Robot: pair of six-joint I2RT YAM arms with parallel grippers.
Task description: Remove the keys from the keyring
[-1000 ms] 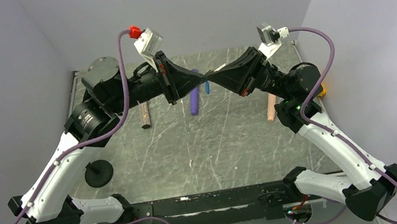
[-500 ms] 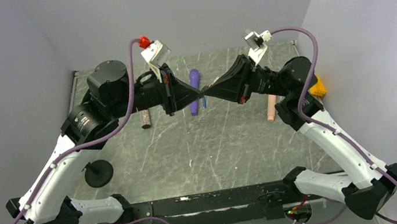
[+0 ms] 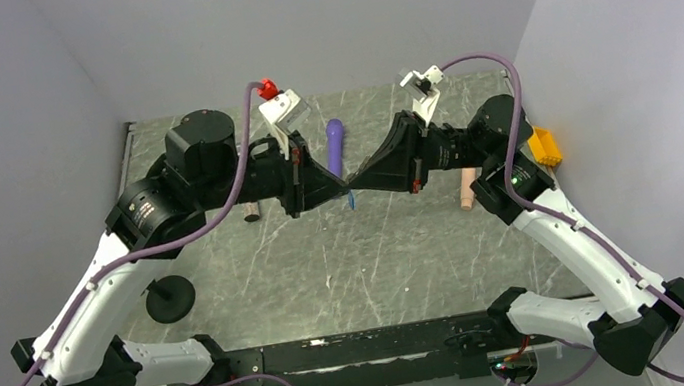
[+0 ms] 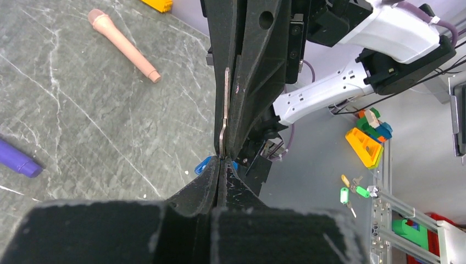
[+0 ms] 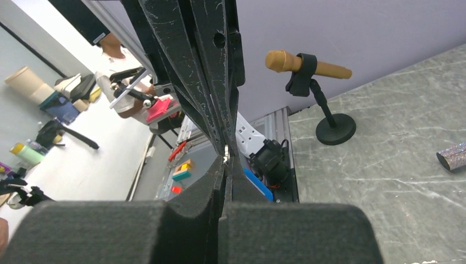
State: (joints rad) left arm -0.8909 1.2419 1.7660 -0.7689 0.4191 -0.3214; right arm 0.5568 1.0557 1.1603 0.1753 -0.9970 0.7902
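The left hand (image 3: 342, 191) and the right hand (image 3: 359, 186) meet tip to tip above the middle of the desk (image 3: 349, 273), each arm reaching in from its own side. Both hands have their fingers pressed together.

The keyring (image 3: 351, 200) hangs in the air right at the meeting point. Its small blue tag dangles just below the two tips, clear of the desk. In the left wrist view, blue shows on either side of the left hand's closed fingertips, right behind them, so this hand pinches the keyring. Of the keys (image 4: 225, 104), one thin grey metal strip is visible. It lies edge-on along the seam of the right hand's closed fingers, and its lower end runs down into the left hand's tips. The ring itself is too small to make out.

A purple wand (image 3: 335, 143) lies on the desk just beyond the hands. A peach cylinder (image 3: 466, 191) lies behind the right hand, beside that arm's wrist. A glittery cylinder (image 3: 251, 212) peeks out from under the left arm, behind the left hand. A microphone on a black stand (image 5: 308, 65) stands well behind the left hand, towards that arm's base. A yellow block (image 3: 544, 146) sits at the desk edge, far behind the right hand.
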